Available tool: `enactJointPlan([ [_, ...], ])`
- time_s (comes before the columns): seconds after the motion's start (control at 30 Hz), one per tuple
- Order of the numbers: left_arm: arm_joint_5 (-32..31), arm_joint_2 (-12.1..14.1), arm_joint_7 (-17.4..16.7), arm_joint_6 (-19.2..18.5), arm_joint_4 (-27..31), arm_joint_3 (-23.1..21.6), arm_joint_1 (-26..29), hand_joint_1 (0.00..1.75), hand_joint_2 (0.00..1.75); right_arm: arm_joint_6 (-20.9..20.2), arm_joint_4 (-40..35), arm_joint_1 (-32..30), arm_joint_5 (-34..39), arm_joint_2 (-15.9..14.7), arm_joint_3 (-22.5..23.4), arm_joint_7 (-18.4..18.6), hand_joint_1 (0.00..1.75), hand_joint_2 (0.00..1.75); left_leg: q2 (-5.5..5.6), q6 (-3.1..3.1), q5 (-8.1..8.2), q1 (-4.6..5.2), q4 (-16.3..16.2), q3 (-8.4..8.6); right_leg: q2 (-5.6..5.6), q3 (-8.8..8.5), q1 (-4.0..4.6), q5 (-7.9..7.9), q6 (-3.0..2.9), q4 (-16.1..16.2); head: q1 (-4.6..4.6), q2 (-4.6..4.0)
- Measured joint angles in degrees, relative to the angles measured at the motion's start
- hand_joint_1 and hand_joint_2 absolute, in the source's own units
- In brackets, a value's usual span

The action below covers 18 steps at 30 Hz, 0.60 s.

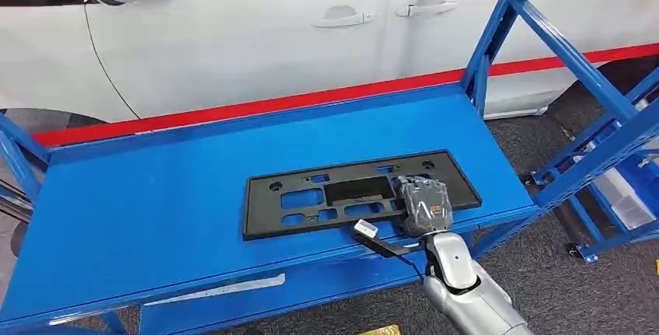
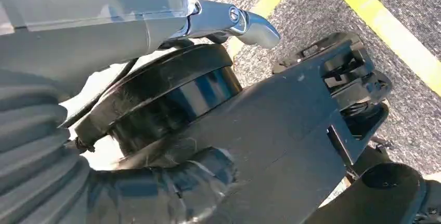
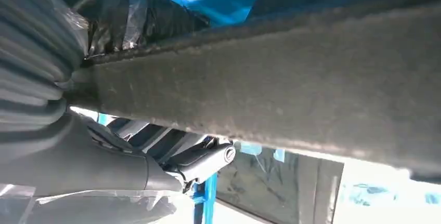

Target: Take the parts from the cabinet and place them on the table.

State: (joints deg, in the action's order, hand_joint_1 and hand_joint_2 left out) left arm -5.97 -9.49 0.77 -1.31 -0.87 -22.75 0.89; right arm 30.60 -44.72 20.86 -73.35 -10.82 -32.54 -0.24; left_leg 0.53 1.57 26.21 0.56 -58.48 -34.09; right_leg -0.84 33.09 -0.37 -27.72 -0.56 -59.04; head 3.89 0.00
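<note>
A flat black plastic part with several cut-outs (image 1: 342, 191) lies on the blue table (image 1: 155, 187), near its front edge. My right hand (image 1: 423, 204) sits on the part's right front portion. In the right wrist view the part's edge (image 3: 270, 89) crosses the picture, with my fingers (image 3: 130, 16) on one side and my thumb (image 3: 203, 161) on the other, so my right hand (image 3: 52, 104) grips it. My left hand (image 2: 104, 78) hangs over the floor with its thumb (image 2: 229, 18) stretched out, holding nothing.
A white car (image 1: 233, 40) stands close behind the table. Blue rack uprights and braces (image 1: 497, 32) rise at the table's right end. A lower blue shelf (image 1: 272, 288) with a white strip (image 1: 225, 288) lies below the front edge. Yellow lines (image 2: 385, 26) mark the grey carpet.
</note>
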Motion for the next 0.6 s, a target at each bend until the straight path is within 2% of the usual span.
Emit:
enactJointPlan([
  [0.23,0.09,-0.02,-0.53,-0.70,0.00,0.09,-0.05,0.00,1.75,2.82,-5.10,-1.16,1.57,-1.40,0.00,-1.90,1.75,1.75,-0.02,0.00,0.00,0.01,0.00,-0.06,-0.01,0.05,-0.01,0.00,0.00,-0.01,0.00,0.00],
  [0.37,1.12,-0.20,-0.02,0.02,0.00,0.90,0.10,0.00,1.75,4.02,-14.67,-2.09,2.69,-3.17,0.04,-3.37,1.75,1.75,-0.01,0.00,0.00,0.01,0.00,-0.07,0.00,0.07,-0.02,0.00,0.00,-0.01,0.02,0.00],
  [0.53,1.11,-0.52,-0.68,0.79,0.00,1.40,0.03,0.00,1.75,4.85,-23.67,-2.85,-3.22,-4.72,0.31,-2.88,1.75,1.75,-0.03,0.01,0.01,0.01,0.00,-0.06,0.00,0.08,-0.01,-0.01,0.01,0.00,0.02,0.00],
  [0.57,1.11,-0.55,-0.70,0.81,0.00,1.42,0.02,0.00,1.75,5.42,-24.39,-3.10,-4.03,-4.83,0.31,-2.78,1.75,1.75,0.00,0.04,0.02,0.03,-0.06,-0.09,0.00,0.02,-0.08,0.06,0.08,0.07,0.02,0.00],
  [0.6,1.09,-0.55,-0.83,0.81,0.00,1.44,0.03,0.00,1.75,6.36,-25.07,-3.31,-4.66,-5.01,0.31,-2.75,1.75,1.75,0.05,0.71,-0.26,0.40,-0.13,0.00,0.06,-0.19,-0.54,0.57,1.08,0.69,0.04,0.00],
])
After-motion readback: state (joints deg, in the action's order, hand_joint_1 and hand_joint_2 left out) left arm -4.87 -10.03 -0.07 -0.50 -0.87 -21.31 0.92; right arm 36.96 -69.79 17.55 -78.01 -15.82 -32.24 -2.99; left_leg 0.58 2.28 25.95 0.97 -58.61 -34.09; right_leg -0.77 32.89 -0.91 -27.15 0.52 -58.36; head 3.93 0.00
